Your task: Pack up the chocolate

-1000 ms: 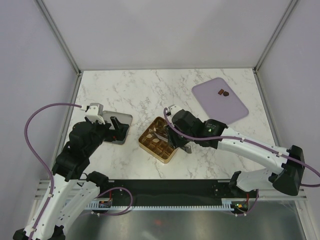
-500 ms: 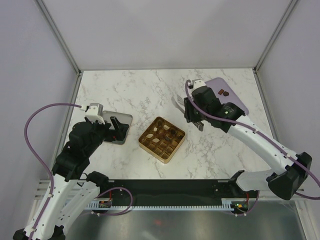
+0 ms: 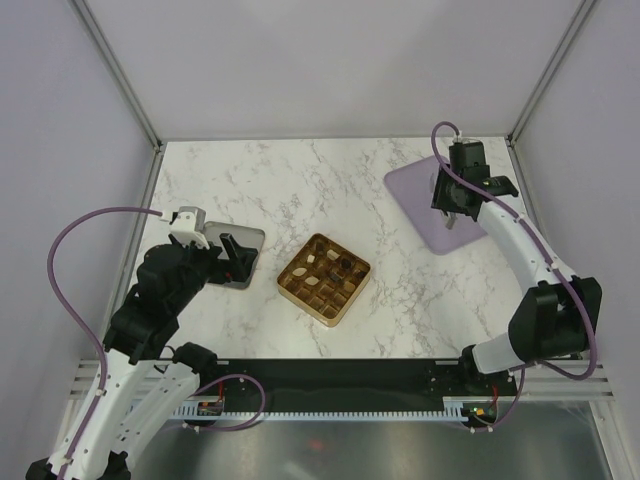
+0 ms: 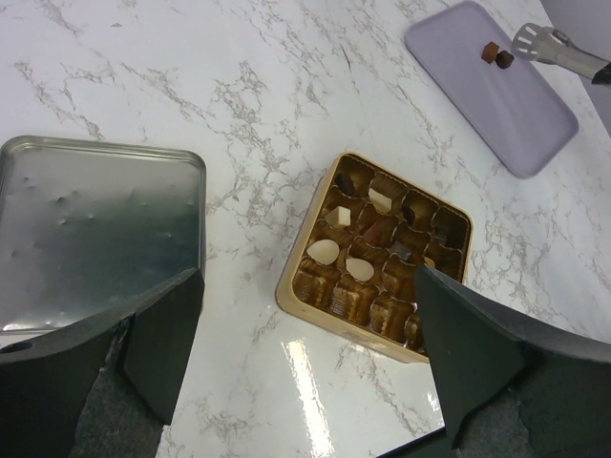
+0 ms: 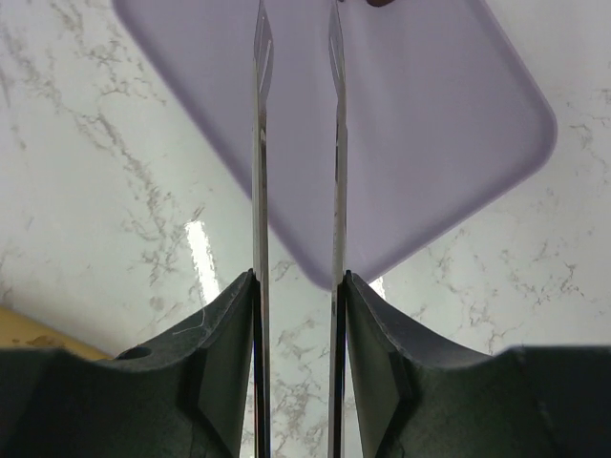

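Chocolate on lilac mat, white marble table; left jaws spread, empty, right jaws holding metal tongs.

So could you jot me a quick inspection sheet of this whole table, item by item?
Surface: white marble-look table, with glare spots.
Job's things: gold grid tray mid-table, partly filled with dark, tan and cream pieces; two dark chocolate pieces lie on the lilac mat at the far right.
Clutter: silver tin lid lying flat to the left of the tray.
Claws: left claw wide open, hanging above the table near the tin lid and tray, holding nothing; right claw over the lilac mat, holding metal tongs, their thin blades slightly apart, nothing between them.
Cables: purple cable looping along each arm.
Surroundings: plain pale walls with a metal frame.
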